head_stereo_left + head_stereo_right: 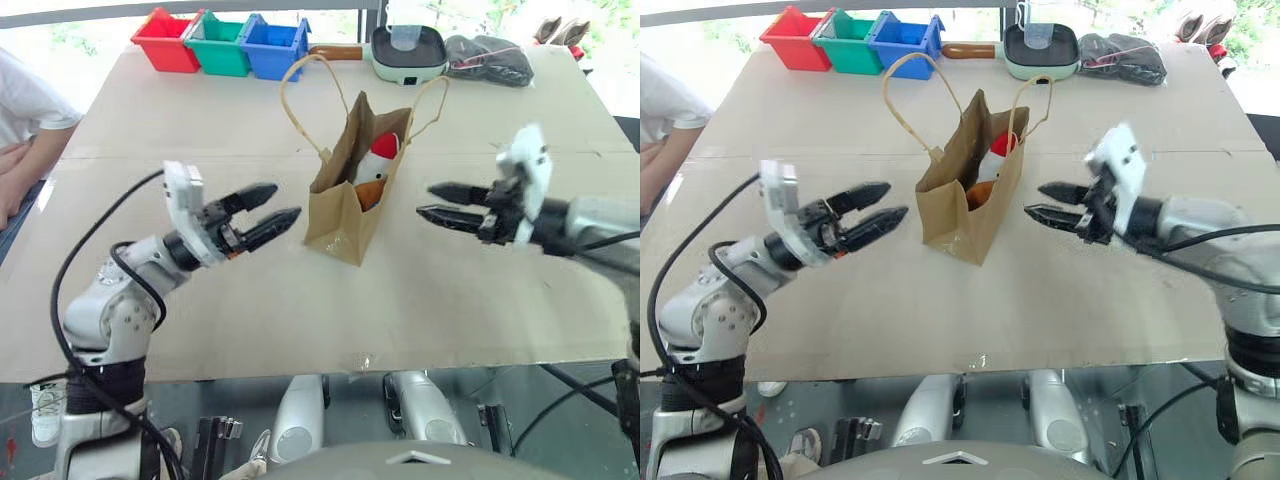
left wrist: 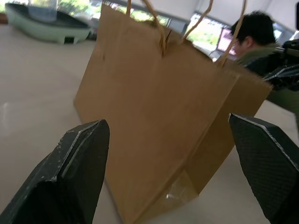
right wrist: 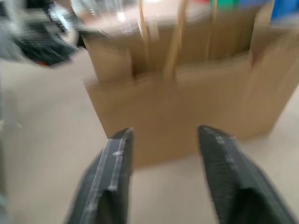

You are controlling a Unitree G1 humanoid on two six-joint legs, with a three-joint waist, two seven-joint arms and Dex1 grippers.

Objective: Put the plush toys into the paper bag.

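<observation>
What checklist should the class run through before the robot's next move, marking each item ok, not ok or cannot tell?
1. Bag standing upright on table: ok.
2. Red-and-white toy inside bag: ok.
3. Orange toy inside bag: ok, partly visible at the opening.
4. Left gripper open, holding nothing, apart from bag: ok.
5. Right gripper holding nothing, apart from bag: ok.
6. Handles free of both grippers: ok.
</observation>
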